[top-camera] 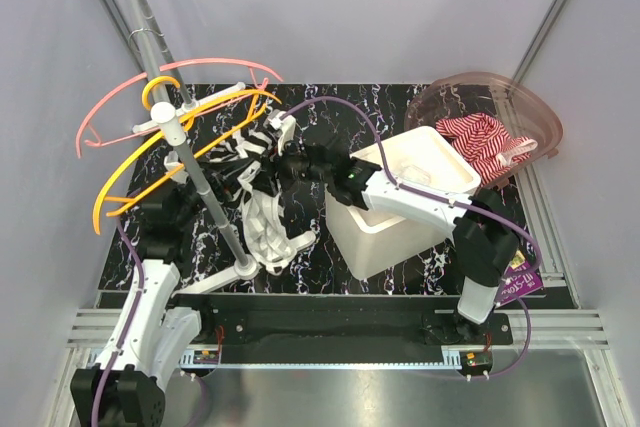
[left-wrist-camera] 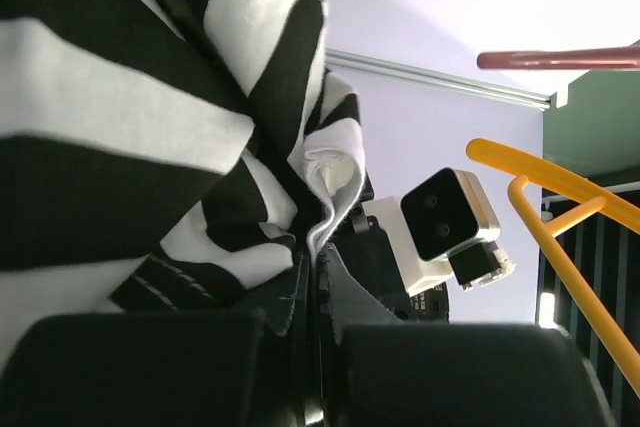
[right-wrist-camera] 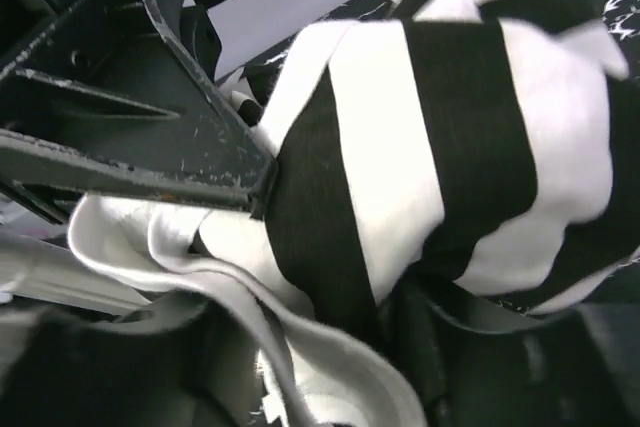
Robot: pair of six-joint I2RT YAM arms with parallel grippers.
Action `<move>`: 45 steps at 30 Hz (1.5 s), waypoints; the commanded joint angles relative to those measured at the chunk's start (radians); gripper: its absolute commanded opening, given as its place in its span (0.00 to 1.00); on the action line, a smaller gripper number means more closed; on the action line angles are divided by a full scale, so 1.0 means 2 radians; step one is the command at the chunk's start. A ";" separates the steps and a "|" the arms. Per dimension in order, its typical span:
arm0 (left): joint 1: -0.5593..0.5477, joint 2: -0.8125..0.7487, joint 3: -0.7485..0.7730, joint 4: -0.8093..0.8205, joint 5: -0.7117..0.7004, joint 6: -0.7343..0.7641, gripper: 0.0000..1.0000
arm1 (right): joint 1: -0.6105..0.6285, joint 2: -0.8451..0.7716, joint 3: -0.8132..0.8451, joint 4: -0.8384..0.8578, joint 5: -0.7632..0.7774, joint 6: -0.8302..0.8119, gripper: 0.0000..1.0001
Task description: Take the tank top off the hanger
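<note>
Pinching the striped tank top [top-camera: 247, 150] at points close together, left gripper [left-wrist-camera: 312, 332] and right gripper [top-camera: 299, 162] each clamp cloth, probably so opposing pulls slip it free.

The tank top [top-camera: 252, 159] was banded in broad black and white stripes; the bench [top-camera: 400, 107] was black marble veined with white; the yellow-orange hanger [top-camera: 250, 95] and the pink hanger [top-camera: 210, 62] arched at 10 o'clock; the bin [top-camera: 400, 222] at centre was plain white; at 2 o'clock a garment [top-camera: 485, 139] was striped red and white inside a translucent brownish-pink basket [top-camera: 545, 122]; the cable [top-camera: 335, 99] was purple.
</note>
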 commanded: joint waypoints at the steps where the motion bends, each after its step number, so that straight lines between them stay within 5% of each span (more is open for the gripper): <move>1: -0.013 0.001 0.027 0.005 0.021 0.000 0.00 | 0.008 -0.027 -0.003 0.055 -0.011 0.023 0.30; 5: -0.014 -0.001 0.025 0.001 0.023 0.000 0.00 | 0.008 -0.043 -0.014 0.037 0.008 0.043 0.00; 7: -0.013 -0.008 0.021 -0.012 0.016 0.005 0.02 | 0.009 -0.056 -0.029 0.037 0.017 0.054 0.00; 14: -0.013 -0.038 -0.007 -0.041 -0.020 0.016 0.37 | -0.003 -0.108 -0.050 0.004 0.050 0.071 0.00; 20: 0.006 -0.093 -0.045 -0.071 -0.042 0.021 0.58 | -0.071 -0.129 -0.050 -0.001 0.028 0.124 0.00; 27: 0.027 -0.153 -0.072 -0.167 -0.038 0.053 0.60 | -0.165 -0.137 0.011 -0.046 0.032 0.143 0.00; 36: 0.028 -0.145 -0.053 -0.256 -0.012 0.145 0.61 | -0.327 -0.116 0.185 -0.183 0.071 0.148 0.00; 45: 0.028 -0.102 0.032 -0.343 -0.061 0.224 0.62 | -0.418 -0.094 0.278 -0.258 0.212 0.077 0.00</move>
